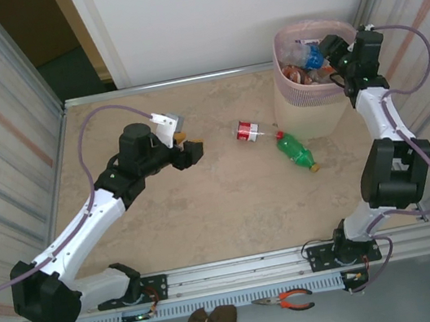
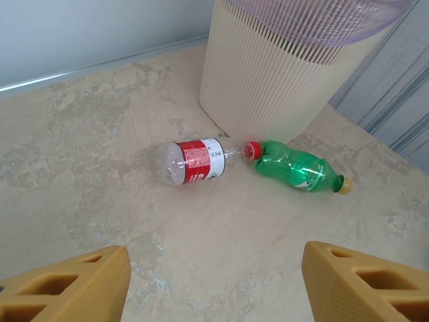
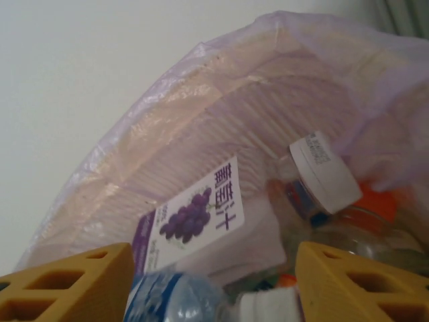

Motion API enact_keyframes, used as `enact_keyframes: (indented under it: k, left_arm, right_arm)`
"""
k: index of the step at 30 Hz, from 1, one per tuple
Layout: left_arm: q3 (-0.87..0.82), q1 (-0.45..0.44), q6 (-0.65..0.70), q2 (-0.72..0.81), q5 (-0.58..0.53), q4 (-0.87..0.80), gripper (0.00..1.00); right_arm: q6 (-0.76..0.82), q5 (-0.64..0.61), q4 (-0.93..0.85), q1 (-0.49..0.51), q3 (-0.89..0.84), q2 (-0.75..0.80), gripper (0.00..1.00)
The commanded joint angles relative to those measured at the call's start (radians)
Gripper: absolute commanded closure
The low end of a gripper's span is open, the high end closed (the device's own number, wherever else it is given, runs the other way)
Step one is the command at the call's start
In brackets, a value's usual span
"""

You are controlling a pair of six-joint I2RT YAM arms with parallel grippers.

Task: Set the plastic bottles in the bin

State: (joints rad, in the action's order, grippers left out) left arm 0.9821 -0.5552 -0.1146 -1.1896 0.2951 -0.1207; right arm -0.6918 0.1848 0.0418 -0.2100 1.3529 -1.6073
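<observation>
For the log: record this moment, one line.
left end effector open; right end effector open over bin; red-label bottle, green bottle on table

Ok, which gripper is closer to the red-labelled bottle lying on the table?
Left. The left gripper is above and to the left of the red-labelled bottle, open and facing it; the right gripper is up over the bin, farther off.

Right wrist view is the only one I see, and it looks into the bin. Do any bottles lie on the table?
Observer: Yes, two lie on their sides on the table, left of the bin: a clear bottle with a red label and a green bottle.
Operator: Is the left gripper holding one?
Observer: No. The left gripper is open, apart from the clear bottle and facing it.
Operator: Where is my right gripper?
Observer: The right gripper is above the bin's rim, open.
</observation>
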Motion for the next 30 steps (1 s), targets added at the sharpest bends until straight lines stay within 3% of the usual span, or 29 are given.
enact_keyframes:
  k: [1,9,20,25,30]
  left_arm:
    - [0.024,0.006,-0.020,0.002,0.005,0.033,0.32]
    - [0.024,0.007,-0.027,0.004,0.009,0.042,0.32]
    - [0.026,0.006,-0.024,0.007,0.009,0.034,0.32]
    - [0.021,0.007,-0.024,0.015,0.001,0.032,0.32]
    - [0.012,0.006,-0.027,0.022,-0.004,0.036,0.32]
  right_arm:
    - [0.135,-0.065,-0.110,-0.006,0.055,0.079,0.32]
    - [0.268,-0.039,-0.198,0.040,0.168,0.088,0.33]
    - [0.466,0.096,-0.392,0.169,0.441,-0.093,0.50]
    - [0.638,-0.031,-0.501,0.229,0.512,-0.188,0.48]
    - [0.710,-0.143,-0.581,0.237,0.534,-0.244,0.47]
